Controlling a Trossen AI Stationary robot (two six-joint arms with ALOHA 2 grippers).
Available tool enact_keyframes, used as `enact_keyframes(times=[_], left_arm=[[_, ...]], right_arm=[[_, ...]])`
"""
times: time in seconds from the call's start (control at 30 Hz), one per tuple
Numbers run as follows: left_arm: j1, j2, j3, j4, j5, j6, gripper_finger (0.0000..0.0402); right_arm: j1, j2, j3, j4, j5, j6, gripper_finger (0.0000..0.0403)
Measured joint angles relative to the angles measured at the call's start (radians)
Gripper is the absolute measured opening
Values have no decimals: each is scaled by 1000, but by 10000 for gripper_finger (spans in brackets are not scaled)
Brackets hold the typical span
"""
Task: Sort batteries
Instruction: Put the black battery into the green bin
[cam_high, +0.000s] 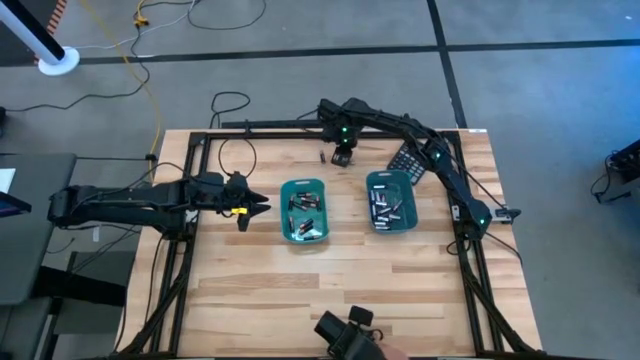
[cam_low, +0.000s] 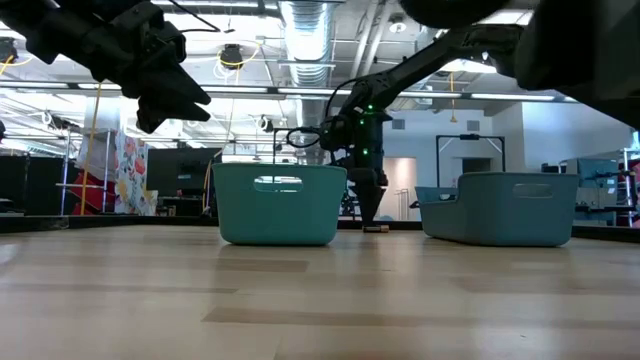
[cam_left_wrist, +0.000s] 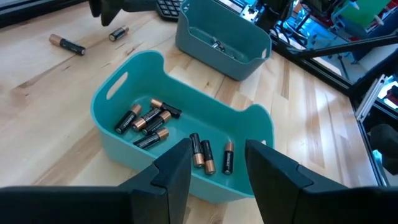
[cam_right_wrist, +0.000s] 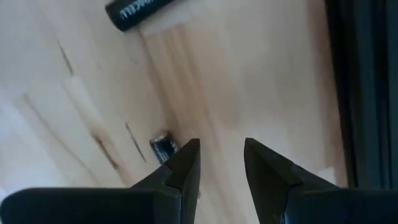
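Observation:
Two teal trays stand mid-table. The left tray (cam_high: 305, 210) holds several dark batteries with coppery ends (cam_left_wrist: 152, 118). The right tray (cam_high: 390, 200) holds many batteries (cam_high: 385, 205). Two loose batteries (cam_left_wrist: 67, 45) (cam_left_wrist: 118, 33) lie on the wood near the far edge. My right gripper (cam_right_wrist: 221, 163) points down over them, open, just above the wood (cam_low: 368, 205). A small battery (cam_right_wrist: 163, 148) lies beside the outer side of one finger, partly hidden by it. The other battery (cam_right_wrist: 140, 11) lies farther off. My left gripper (cam_left_wrist: 217, 168) hangs open and empty, left of the left tray (cam_high: 255, 205). My right gripper has nothing between its fingers. The small battery's end (cam_right_wrist: 166, 149) lies right at the outer side of one finger (cam_right_wrist: 183, 163), flat on the table. Whether the finger touches it I cannot tell.
A black calculator (cam_high: 408, 160) lies at the far right, behind the right tray. A black frame rail (cam_high: 270, 125) runs along the table's far edge, close behind my right gripper. Bare wood stretches from the trays to the near edge.

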Motion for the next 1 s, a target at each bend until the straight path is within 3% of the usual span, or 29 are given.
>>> enact_keyframes(times=[0.33, 0.5, 0.63, 1.0], left_arm=[[0, 0, 0, 11, -1, -3, 146], [0, 0, 0, 13, -16, -3, 146], [0, 0, 0, 31, -22, -3, 146], [0, 0, 0, 36, -23, -21, 146]], right_arm=[[19, -1, 12, -42, -188, -51, 140], [41, -1, 12, -98, -163, -149, 140], [50, 1, 12, -80, -77, -159, 140], [35, 11, -2, -99, -6, -191, 140]])
